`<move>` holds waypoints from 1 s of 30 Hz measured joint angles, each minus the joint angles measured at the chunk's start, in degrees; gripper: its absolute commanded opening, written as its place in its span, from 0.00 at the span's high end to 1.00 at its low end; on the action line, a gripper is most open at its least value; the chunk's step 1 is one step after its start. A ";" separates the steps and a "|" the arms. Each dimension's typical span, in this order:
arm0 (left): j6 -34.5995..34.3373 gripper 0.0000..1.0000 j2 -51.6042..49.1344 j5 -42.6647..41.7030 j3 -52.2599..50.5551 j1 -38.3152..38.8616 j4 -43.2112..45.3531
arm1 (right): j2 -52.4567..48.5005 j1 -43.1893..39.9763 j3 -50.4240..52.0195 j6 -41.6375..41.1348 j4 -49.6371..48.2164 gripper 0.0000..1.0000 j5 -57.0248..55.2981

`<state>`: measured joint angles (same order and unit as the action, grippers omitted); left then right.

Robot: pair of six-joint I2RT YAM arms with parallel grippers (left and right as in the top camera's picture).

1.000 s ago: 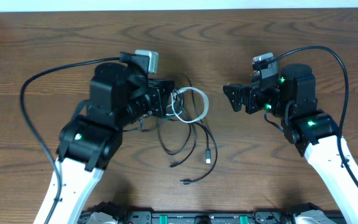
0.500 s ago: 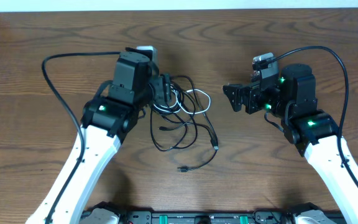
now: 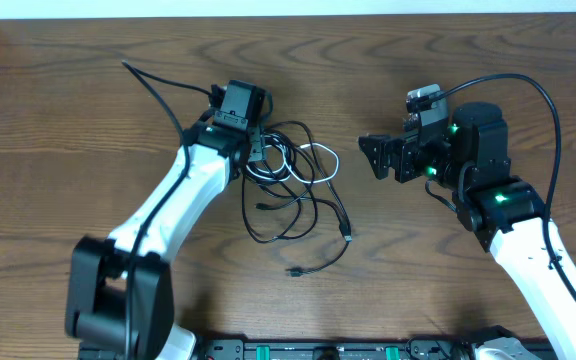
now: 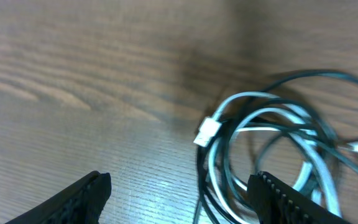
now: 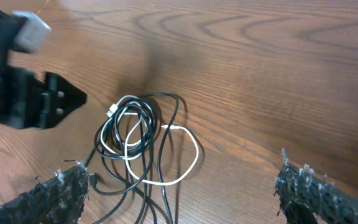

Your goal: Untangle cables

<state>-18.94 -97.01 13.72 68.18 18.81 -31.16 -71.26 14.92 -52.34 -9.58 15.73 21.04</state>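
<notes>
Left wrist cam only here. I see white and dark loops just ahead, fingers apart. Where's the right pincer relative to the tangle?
Observer: The right pincer hovers to the right of the cables, apart from them, open and empty.
Operator: Any loose ends outside my frame?
Observer: Yes. A black plug end trails out of the loops toward the robot's side.
Operator: Where does left sit on the pile?
Observer: Overhead puts the left pincer at the tangle's far left edge; I cannot tell if it touches.
</notes>
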 measured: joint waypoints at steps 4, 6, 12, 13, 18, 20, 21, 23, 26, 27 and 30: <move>-1.73 0.26 -4.31 -0.98 0.00 -1.03 0.02 | 0.00 0.00 0.00 0.00 -0.02 0.05 0.00; -2.08 0.26 -5.90 -1.81 -0.02 -1.07 0.00 | 0.00 -0.02 0.00 0.00 -0.02 0.05 0.00; -2.27 0.26 -8.15 -5.55 0.00 -1.03 0.02 | 0.00 0.00 0.00 0.00 -0.04 0.05 0.02; -2.27 0.26 -8.28 -6.14 -0.02 -1.03 -0.07 | 0.00 0.00 0.00 0.00 -0.04 0.05 0.00; -2.27 0.26 -9.31 -8.79 0.00 -1.03 -1.49 | 0.00 0.00 0.00 0.00 -0.04 0.05 0.00; -2.27 0.26 -10.21 -9.25 0.00 -1.03 -1.66 | 0.00 0.00 0.00 0.00 -0.07 0.05 0.00; -2.27 0.26 -10.60 -9.35 0.00 -1.03 -1.66 | 0.00 0.00 0.00 0.00 -0.07 0.05 0.00; -2.27 0.26 -11.63 -9.57 0.00 -1.03 -1.77 | 0.00 0.00 0.00 0.00 -0.07 0.05 0.02; -2.27 0.27 -12.50 -10.01 0.00 -1.03 -1.88 | 0.00 0.00 0.00 0.00 -0.07 0.05 0.00; -2.27 0.27 -12.50 -10.05 -0.02 -1.03 -1.88 | 0.00 0.00 0.00 0.00 -0.07 0.05 0.00; -2.29 0.34 -12.50 -10.38 0.00 -1.03 -1.88 | 0.00 0.00 0.00 0.00 -0.07 0.05 0.00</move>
<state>-21.23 -109.51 3.33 68.18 17.78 -33.04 -71.26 14.92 -52.34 -9.58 15.66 21.04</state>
